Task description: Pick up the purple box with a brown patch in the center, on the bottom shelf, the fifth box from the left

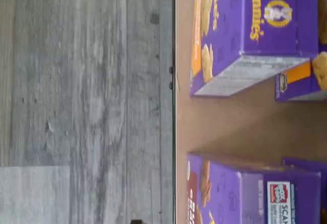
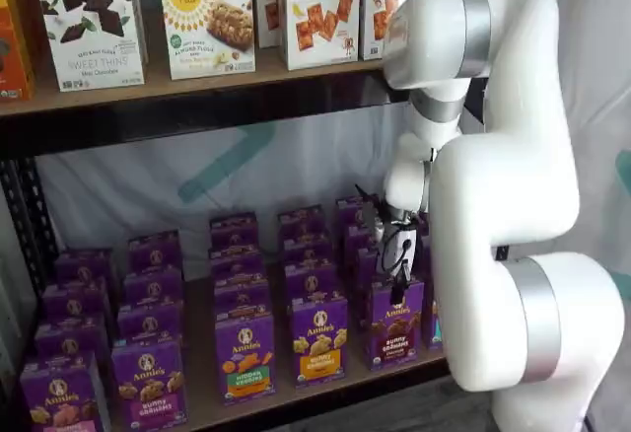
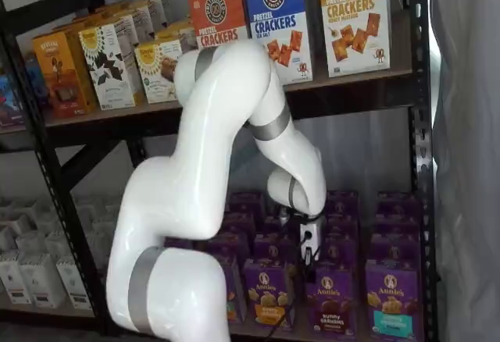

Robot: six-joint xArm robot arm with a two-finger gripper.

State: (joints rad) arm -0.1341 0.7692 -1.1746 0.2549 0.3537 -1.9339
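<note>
The purple box (image 2: 395,324) stands upright in the front row of the bottom shelf (image 2: 200,348), with dark brown crackers pictured mid-front; it shows in both shelf views (image 3: 329,301). My gripper (image 2: 398,293) hangs low, close by the box, also seen in a shelf view (image 3: 307,257). Only a dark finger tip under the white body shows, so I cannot tell if it is open or shut. It holds nothing. The wrist view shows bare shelf board (image 1: 230,124) between two purple cartons; the one with brown on its front (image 1: 230,193) may be the same box.
A purple carton with a yellow-orange band (image 2: 317,340) stands beside the purple box, and a teal-banded one (image 3: 388,299) on its other side. Several more purple cartons fill the rows behind. The upper board (image 2: 197,82) holds cracker boxes. My white arm (image 2: 498,205) stands in front of the rack.
</note>
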